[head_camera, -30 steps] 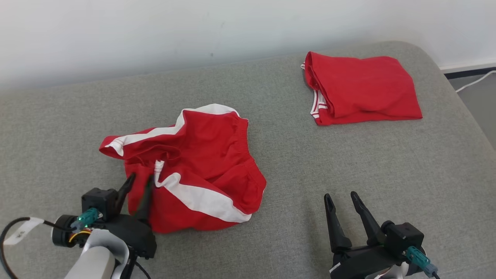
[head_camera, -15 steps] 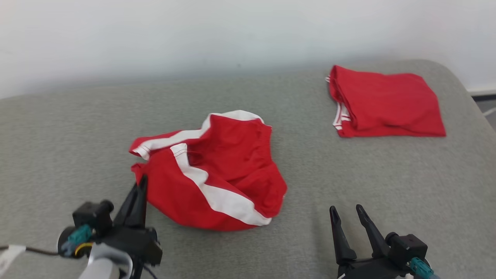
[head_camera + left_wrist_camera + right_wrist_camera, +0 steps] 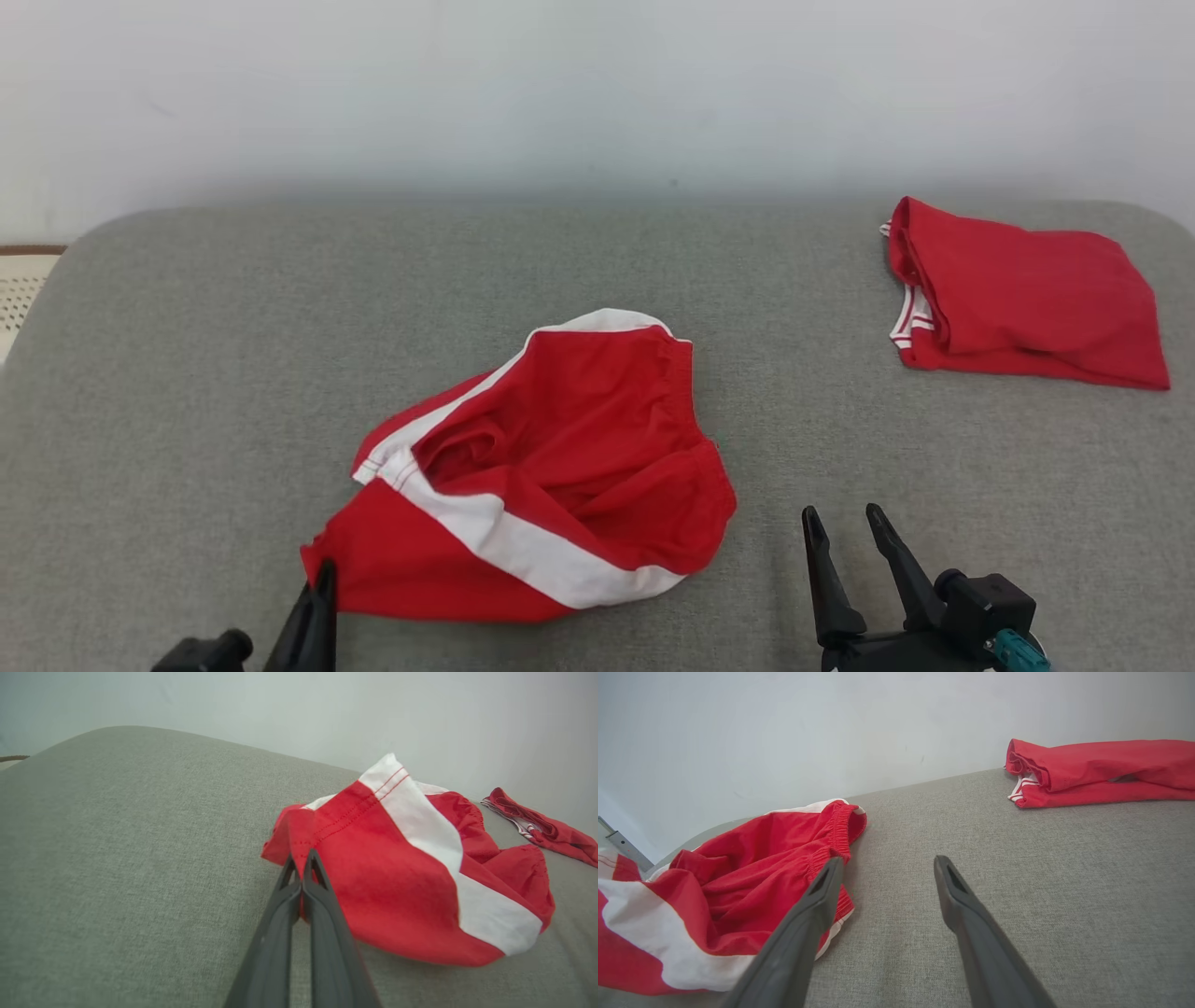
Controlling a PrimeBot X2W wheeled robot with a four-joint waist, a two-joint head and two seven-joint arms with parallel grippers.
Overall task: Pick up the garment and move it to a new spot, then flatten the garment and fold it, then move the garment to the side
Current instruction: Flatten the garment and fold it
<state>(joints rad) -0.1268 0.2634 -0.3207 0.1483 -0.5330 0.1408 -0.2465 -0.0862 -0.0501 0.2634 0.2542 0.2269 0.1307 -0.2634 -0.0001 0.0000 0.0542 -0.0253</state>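
A crumpled red garment [image 3: 560, 467] with a white stripe lies on the grey padded surface [image 3: 233, 373], near the front middle. My left gripper [image 3: 324, 566] sits at its near-left corner, shut on that red hem. In the left wrist view my left gripper [image 3: 300, 857] has both fingers pressed together on the corner of the garment [image 3: 397, 877]. My right gripper [image 3: 844, 516] stands open to the right of the garment, apart from it. The right wrist view shows the right gripper [image 3: 887, 864] with nothing between its fingers, and the garment [image 3: 738, 891] beside its left finger.
A second red garment [image 3: 1027, 294], folded, lies at the back right near the surface's edge; it also shows as a folded red garment [image 3: 1101, 770] in the right wrist view. A pale wall rises behind. The surface's rounded left corner [image 3: 65, 261] drops off at the far left.
My left gripper has shut on the garment's near-left corner and drawn it toward me, stretching that side out. The head camera has shifted. The right gripper has stayed open.
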